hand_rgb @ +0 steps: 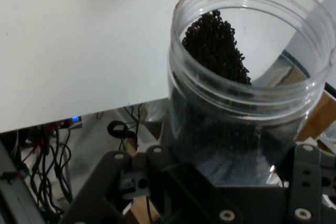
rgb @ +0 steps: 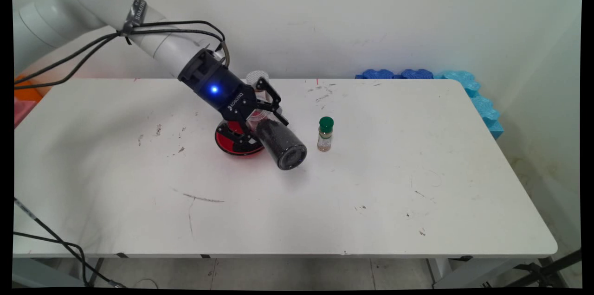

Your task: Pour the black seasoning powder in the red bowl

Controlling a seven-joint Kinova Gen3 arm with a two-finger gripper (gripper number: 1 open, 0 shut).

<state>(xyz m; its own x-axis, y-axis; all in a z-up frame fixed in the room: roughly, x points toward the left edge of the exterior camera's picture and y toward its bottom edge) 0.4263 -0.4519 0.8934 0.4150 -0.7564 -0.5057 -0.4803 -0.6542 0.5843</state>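
My gripper [rgb: 261,119] is shut on a clear plastic jar [rgb: 278,142] holding small black grains. The jar is tilted, its closed base toward the front right and its open mouth up toward the wall. It hangs over the table, to the front right of a red and black bowl [rgb: 226,141], which the hand partly hides. In the hand view the jar [hand_rgb: 247,93] fills the space in the gripper [hand_rgb: 215,182], lidless, with the grains heaped against its lower side. A small spice bottle [rgb: 325,134] with a green cap stands upright just right of the jar, apart from it.
Blue foam pieces [rgb: 468,86] lie along the table's back right corner and right edge. An orange and pink object [rgb: 25,98] sits beyond the left edge. Black cables [rgb: 69,60] hang from the arm. The white table [rgb: 371,202] is scuffed.
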